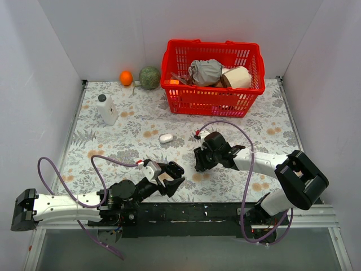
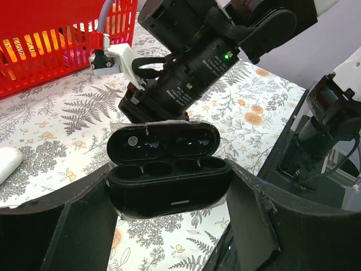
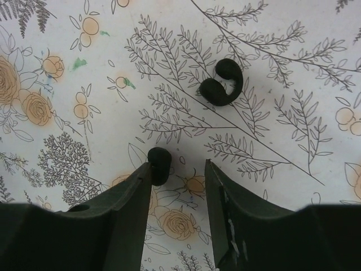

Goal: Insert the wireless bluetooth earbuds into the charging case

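My left gripper (image 1: 172, 179) is shut on an open black charging case (image 2: 169, 192) and holds it well above the table. Its lid is up and its wells (image 2: 161, 168) look empty. A small white pebble-shaped case (image 1: 166, 138) lies closed on the floral table; its edge also shows in the left wrist view (image 2: 8, 161). My right gripper (image 3: 177, 169) is open and points down at the table. One tiny black earbud (image 3: 159, 164) touches the tip of its left finger (image 3: 138, 192). A second black curved bud (image 3: 221, 83) lies further ahead. Both buds are hidden in the top view.
A red basket (image 1: 211, 76) with wrapped items stands at the back. A white bottle with a black cap (image 1: 107, 109), an orange (image 1: 126, 77) and a green ball (image 1: 149, 77) are at the back left. The right arm's wrist (image 2: 192, 62) hangs close behind the black case.
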Controlling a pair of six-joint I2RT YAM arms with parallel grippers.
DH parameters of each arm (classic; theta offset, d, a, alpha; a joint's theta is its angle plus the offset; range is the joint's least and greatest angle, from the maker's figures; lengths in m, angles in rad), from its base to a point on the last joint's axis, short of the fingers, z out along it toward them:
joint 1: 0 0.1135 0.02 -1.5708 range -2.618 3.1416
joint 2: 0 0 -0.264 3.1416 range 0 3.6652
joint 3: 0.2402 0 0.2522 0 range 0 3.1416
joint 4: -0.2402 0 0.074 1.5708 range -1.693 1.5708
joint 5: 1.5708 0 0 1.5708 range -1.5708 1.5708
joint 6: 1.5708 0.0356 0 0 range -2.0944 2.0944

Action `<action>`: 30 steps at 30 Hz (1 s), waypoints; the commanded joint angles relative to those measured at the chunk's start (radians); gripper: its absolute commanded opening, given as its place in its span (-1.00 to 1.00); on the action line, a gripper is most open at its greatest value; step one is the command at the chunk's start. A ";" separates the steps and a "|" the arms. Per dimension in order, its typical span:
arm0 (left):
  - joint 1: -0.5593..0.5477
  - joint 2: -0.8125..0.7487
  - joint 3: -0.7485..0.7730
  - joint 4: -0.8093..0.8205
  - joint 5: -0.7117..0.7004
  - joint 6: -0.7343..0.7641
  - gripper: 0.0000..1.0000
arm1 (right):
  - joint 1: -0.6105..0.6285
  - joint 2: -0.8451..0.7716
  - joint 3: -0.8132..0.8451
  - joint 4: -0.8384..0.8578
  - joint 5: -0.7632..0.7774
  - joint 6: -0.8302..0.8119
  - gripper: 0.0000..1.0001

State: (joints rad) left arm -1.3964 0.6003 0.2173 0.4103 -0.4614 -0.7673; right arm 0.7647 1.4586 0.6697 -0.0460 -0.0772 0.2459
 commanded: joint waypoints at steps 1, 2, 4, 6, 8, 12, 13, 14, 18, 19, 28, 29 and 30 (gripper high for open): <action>-0.006 -0.017 -0.015 -0.002 -0.017 -0.006 -1.00 | 0.015 0.032 0.019 -0.005 0.020 0.003 -0.04; -0.004 -0.019 -0.015 -0.002 -0.017 -0.006 -1.00 | 0.015 0.032 0.019 -0.003 0.019 0.003 -0.06; -0.006 -0.022 -0.016 -0.005 -0.017 -0.006 -1.00 | 0.015 0.037 0.019 -0.003 0.019 0.006 -0.14; -0.006 -0.027 -0.016 -0.005 -0.017 -0.006 -1.00 | 0.015 0.036 0.019 -0.003 0.017 0.007 -0.27; -0.006 -0.028 -0.018 -0.005 -0.017 -0.006 -1.00 | 0.016 0.034 0.019 -0.003 0.017 0.009 -0.36; -0.006 -0.030 -0.019 -0.007 -0.016 -0.009 -1.00 | 0.016 0.032 0.019 -0.006 0.020 0.010 -0.70; -0.006 -0.030 -0.019 -0.005 -0.016 -0.009 -1.00 | 0.018 0.032 0.019 -0.008 0.022 0.009 -0.75; -0.006 -0.031 -0.019 -0.007 -0.016 -0.009 -1.00 | 0.016 0.032 0.019 -0.009 0.024 0.010 -0.80; -0.006 -0.033 -0.022 -0.011 -0.016 -0.010 -1.00 | 0.018 0.013 0.021 -0.015 0.039 0.007 -0.97; -0.006 -0.034 -0.021 -0.011 -0.016 -0.010 -1.00 | 0.016 0.000 0.021 -0.018 0.037 0.006 -0.97; -0.006 -0.111 0.002 -0.057 0.118 0.014 -1.00 | 0.019 -0.335 0.169 -0.300 -0.070 -0.190 -0.97; -0.006 -0.123 0.002 -0.057 0.130 0.016 -1.00 | 0.024 -0.383 0.197 -0.337 -0.062 -0.206 -0.97; -0.004 -0.157 -0.001 -0.056 0.142 0.019 -1.00 | 0.025 -0.406 0.215 -0.365 -0.061 -0.220 -0.97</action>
State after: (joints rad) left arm -1.3964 0.5167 0.2031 0.3603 -0.3996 -0.7708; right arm 0.7834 1.1751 0.7509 -0.2623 -0.1055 0.1478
